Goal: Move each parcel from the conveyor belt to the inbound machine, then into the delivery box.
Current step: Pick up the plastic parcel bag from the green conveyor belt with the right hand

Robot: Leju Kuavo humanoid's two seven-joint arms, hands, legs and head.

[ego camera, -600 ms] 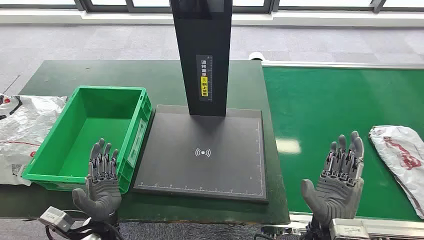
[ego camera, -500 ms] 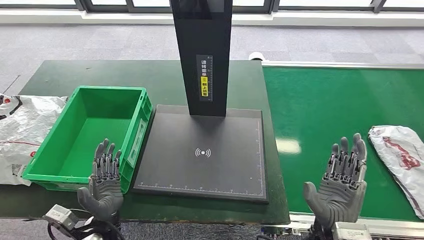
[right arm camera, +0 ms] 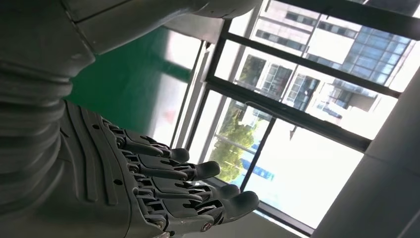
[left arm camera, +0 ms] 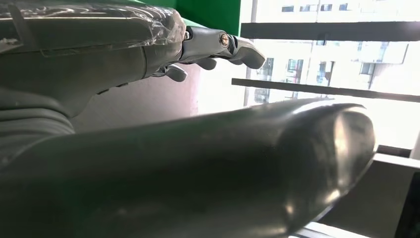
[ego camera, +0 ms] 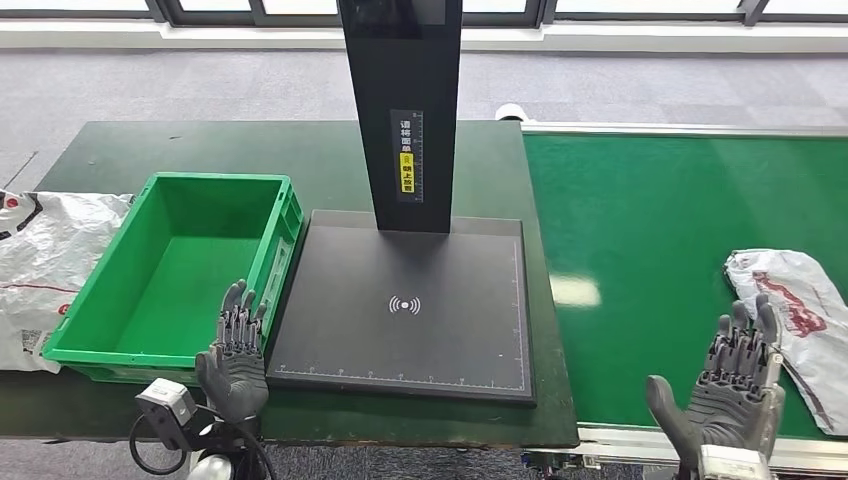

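A white plastic parcel (ego camera: 795, 315) with red print lies on the green conveyor belt (ego camera: 660, 250) at the right edge. My right hand (ego camera: 728, 395) is raised, palm up and empty, just in front of and left of that parcel, fingers spread. My left hand (ego camera: 237, 352) is also open and empty, held up at the near right corner of the green delivery box (ego camera: 165, 270). The inbound machine's dark scan plate (ego camera: 405, 305) lies between them, under a black post (ego camera: 400, 110). In the wrist views both hands (left arm camera: 148, 44) (right arm camera: 148, 183) show straight fingers with nothing in them.
A second white parcel (ego camera: 40, 255) lies on the dark green table left of the box. The box is bare inside. The belt's metal frame (ego camera: 640, 445) runs along the near edge.
My right hand has moved right and lower, toward the parcel on the belt. My left hand has moved right and lower, toward the box's near right corner. The parcel has drifted slightly left.
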